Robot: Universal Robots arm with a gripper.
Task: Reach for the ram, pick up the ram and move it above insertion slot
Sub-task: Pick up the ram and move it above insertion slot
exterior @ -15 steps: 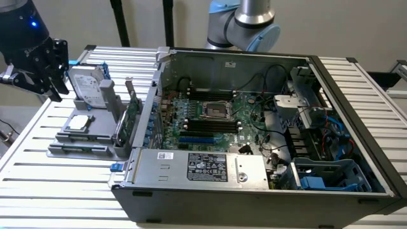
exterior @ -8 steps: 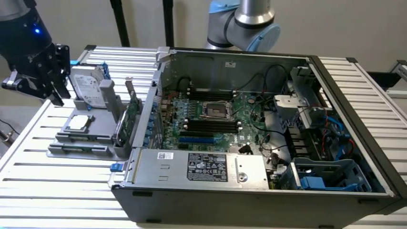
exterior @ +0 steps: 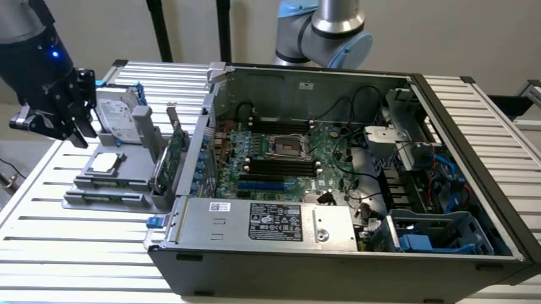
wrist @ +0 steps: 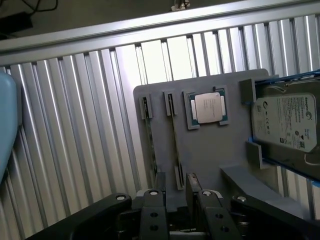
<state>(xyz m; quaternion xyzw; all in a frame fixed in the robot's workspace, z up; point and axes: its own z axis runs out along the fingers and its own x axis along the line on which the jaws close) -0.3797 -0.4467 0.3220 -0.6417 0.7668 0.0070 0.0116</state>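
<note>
Fingers (wrist: 194, 187) stand apart with nothing between them, so we read them as released and empty. They hang over one end of the grey holder (wrist: 210, 150). The gap between them lines up with a thin board standing on edge in a slot of that holder, and we take this board to be the ram (wrist: 173, 135). It sits just beside the processor (wrist: 211, 107), on the side away from the hard drive (wrist: 286, 122). A second thin board (wrist: 149, 135) stands on edge one slot further out, and seen edge-on we cannot tell the two apart by shape alone.

We judge the reach to be well under way but not finished: the fingers are above the ram and not touching it. The grasp, the lift and the carry are all left to do. The ram is in its holder, well apart from the insertion slot (exterior: 279, 166).

The wrist view gives us the alignment of fingers and ram, looking down on the holder. The exterior view adds the open computer case (exterior: 338, 266) on the slatted surface (exterior: 76, 253), with the dark insertion slot on its motherboard beside the processor socket. It also shows the holder just beside the case, on the exterior view's left. A tall green card (exterior: 173, 158) stands at the holder's edge nearest the case.
</note>
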